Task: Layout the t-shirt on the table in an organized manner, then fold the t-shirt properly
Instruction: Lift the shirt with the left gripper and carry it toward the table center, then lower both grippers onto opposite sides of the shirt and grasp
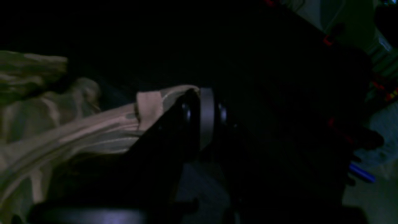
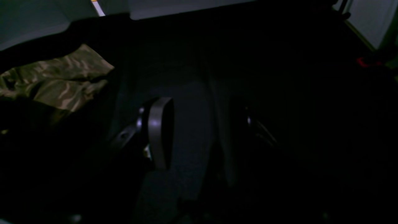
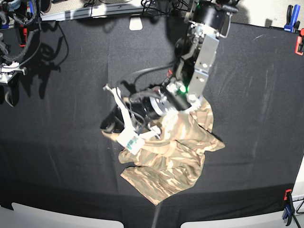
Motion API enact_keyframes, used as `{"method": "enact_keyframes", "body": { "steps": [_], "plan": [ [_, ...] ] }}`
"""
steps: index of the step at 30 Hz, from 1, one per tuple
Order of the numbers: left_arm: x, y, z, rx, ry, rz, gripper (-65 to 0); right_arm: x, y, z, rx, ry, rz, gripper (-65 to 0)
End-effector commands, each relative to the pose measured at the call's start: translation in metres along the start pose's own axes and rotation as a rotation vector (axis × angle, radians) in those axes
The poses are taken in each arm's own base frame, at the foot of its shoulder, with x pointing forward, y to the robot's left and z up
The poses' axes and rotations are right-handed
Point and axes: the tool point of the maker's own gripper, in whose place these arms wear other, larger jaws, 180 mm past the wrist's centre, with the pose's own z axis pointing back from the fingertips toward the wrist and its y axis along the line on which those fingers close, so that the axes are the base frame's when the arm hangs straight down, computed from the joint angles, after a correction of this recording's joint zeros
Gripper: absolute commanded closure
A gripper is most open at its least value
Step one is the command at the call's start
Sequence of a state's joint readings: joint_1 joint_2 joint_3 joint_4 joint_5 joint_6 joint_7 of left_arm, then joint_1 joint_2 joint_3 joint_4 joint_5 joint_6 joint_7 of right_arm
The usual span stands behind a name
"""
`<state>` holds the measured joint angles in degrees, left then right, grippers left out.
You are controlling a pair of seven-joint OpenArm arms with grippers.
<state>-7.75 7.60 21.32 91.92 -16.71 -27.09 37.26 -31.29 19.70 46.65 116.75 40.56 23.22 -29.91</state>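
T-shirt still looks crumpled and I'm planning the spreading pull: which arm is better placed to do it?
Left, probably. The left gripper is already at the t-shirt, with a fabric edge at its fingers in the left wrist view. The right gripper hangs open over bare table, apart from the cloth.

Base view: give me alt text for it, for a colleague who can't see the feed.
A camouflage t-shirt lies crumpled near the middle of the black-covered table, not yet spread flat. The left gripper reaches down from the top to the shirt's left edge, pale fabric at its fingers. The right arm is moving at the far left.
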Motion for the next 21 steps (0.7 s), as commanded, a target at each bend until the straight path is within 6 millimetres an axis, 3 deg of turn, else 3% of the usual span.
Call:
{"method": "enact_keyframes", "body": {
  "steps": [1, 3, 5, 8, 14, 17, 21],
  "plan": [
    [0.026, -0.008, -0.002, -0.03, -0.084, 0.0, -17.4, 0.015, 0.002, 0.001, 0.014, -0.048, 0.024, -28.0],
    [0.026, -0.008, -0.002, -0.029, -0.081, -0.001, -33.3, 0.015, 0.004, 0.0, 0.02, -0.047, 0.022, -28.0],
    [0.025, -0.006, -0.002, -0.021, -0.076, -0.015, -40.7, 0.012, 0.01, -0.003, 0.039, -0.04, 0.018, -28.0],
    [0.027, -0.004, -0.002, -0.012, -0.071, -0.034, -41.3, 0.004, 0.028, -0.009, 0.094, -0.02, 0.006, -28.0],
    [0.034, 0.008, -0.005, 0.015, 0.013, -0.119, -41.3, -0.004, 0.087, -0.038, 0.245, -0.004, 0.036, -28.0],
    [0.029, 0.034, -0.004, 0.124, 0.139, -0.251, -41.3, -0.001, 0.115, -0.053, 0.305, -0.009, 0.098, -28.0],
    [0.033, 0.091, 0.016, 0.373, 0.205, -0.283, -41.3, 0.002, 0.151, -0.069, 0.378, -0.003, 0.175, -28.0]
  ]
}}
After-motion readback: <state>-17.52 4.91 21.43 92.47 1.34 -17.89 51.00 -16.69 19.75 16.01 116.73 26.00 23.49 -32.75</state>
